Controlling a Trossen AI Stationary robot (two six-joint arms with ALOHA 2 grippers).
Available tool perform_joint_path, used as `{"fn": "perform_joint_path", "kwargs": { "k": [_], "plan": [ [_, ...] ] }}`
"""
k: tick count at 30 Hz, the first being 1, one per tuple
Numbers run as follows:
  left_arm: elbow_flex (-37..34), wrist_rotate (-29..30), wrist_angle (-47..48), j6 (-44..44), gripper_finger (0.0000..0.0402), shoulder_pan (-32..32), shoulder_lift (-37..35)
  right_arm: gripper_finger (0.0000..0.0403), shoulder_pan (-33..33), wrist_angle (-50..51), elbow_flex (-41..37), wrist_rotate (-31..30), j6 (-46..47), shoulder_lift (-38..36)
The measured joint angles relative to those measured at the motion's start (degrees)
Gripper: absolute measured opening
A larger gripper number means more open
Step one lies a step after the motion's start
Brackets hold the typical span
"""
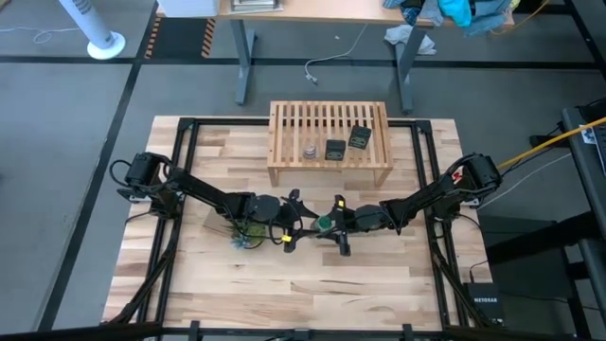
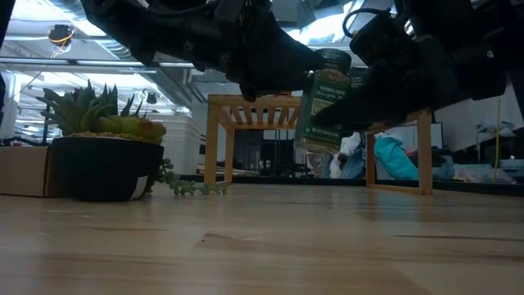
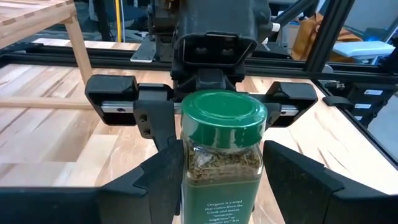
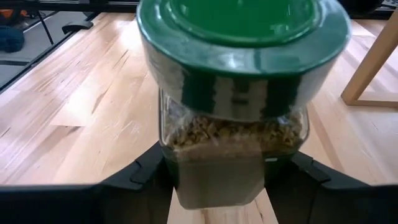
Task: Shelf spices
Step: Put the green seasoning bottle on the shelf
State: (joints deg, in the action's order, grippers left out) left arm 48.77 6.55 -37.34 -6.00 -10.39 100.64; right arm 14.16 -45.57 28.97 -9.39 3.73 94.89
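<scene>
- Your surface is a butcher-block tabletop (image 1: 312,284) in an open workshop with grey flooring, and the shelf (image 1: 329,142) stands at its far side.
- The green-capped jar (image 2: 322,100) hangs in the air, tilted, well off the wood, right between the two pincers that meet at mid-table.
- The left gripper (image 1: 289,225) has its fingers on both sides of the jar's lower body; it looks part open, and contact on the right-hand finger is hard to confirm.
- The right gripper (image 1: 339,227) faces it with its fingers closed on the jar's body.
- If you let go on one side before the other has a firm hold, I'd expect the jar to drop and roll.
- A pinch on the smooth cap alone could slip or twist.
- Beyond the right pincer, two dark tins (image 1: 347,144) and a tiny pale jar (image 1: 310,150) sit on the slats; a careless placement could knock them.
- Beside the left pincer sits a potted plant (image 2: 102,152); a wide swing could catch it.
</scene>
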Motion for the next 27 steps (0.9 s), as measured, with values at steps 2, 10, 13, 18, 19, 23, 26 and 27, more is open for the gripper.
{"fn": "perform_joint_path", "kwargs": {
  "k": [2,10,13,18,19,23,26,27],
  "plan": [
    [0.0,0.0,-0.3,0.0,0.0211,0.0,0.0,0.0204,0.0,-0.4,0.0,0.0,0.0,0.0],
    [1.2,0.2,-5.7,0.0,0.0211,0.1,4.2,0.0204,0.0,-0.4,0.0,0.0,0.0,0.0],
    [3.1,0.3,-5.6,0.6,0.0212,0.1,6.1,0.0204,0.0,0.0,-0.1,0.0,0.0,0.0],
    [4.1,0.3,-4.9,2.7,0.0212,0.1,6.8,0.0204,0.1,1.0,-0.1,0.1,0.0,0.0],
    [4.2,0.3,-4.7,2.8,0.0212,0.1,6.7,0.0204,0.1,1.1,-0.1,0.0,0.0,0.0],
    [4.2,0.3,-4.8,2.8,0.0212,0.1,6.6,0.0204,0.1,1.1,-0.1,0.0,0.0,0.0],
    [4.2,0.2,-4.9,2.8,0.0212,0.3,6.6,0.0204,0.1,1.1,-0.1,0.0,0.1,0.0],
    [4.2,0.2,-4.9,2.8,0.0212,0.4,6.6,0.0204,0.1,1.1,-0.1,0.0,0.2,0.0]
  ]
}}
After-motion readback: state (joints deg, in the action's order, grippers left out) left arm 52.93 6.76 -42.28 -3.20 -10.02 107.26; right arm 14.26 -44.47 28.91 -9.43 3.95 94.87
